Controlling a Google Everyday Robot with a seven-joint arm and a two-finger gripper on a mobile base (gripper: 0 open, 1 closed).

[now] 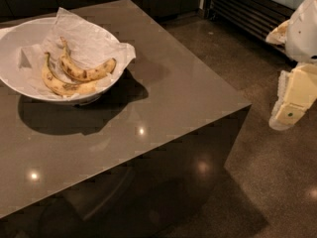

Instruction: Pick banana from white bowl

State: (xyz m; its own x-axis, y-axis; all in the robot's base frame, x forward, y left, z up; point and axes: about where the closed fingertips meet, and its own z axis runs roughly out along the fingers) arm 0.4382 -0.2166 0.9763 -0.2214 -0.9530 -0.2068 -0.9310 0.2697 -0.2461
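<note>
The white bowl (15, 76) stands on the far left of the table, lined with crumpled white paper. Two bananas lie in it. The banana (83, 73) with dense brown speckles is the upper one, curved, its stem pointing to the back. A paler banana (59, 86) lies just in front of it and touches it. My gripper (291, 105) hangs at the right edge of the view, off the table and over the floor, far to the right of the bowl. It holds nothing that I can see.
The table top (163, 108) is a brown glossy slab with its right corner near the arm. A dark floor (267, 182) lies to the right. A dark appliance with a grille (242, 9) stands at the back right.
</note>
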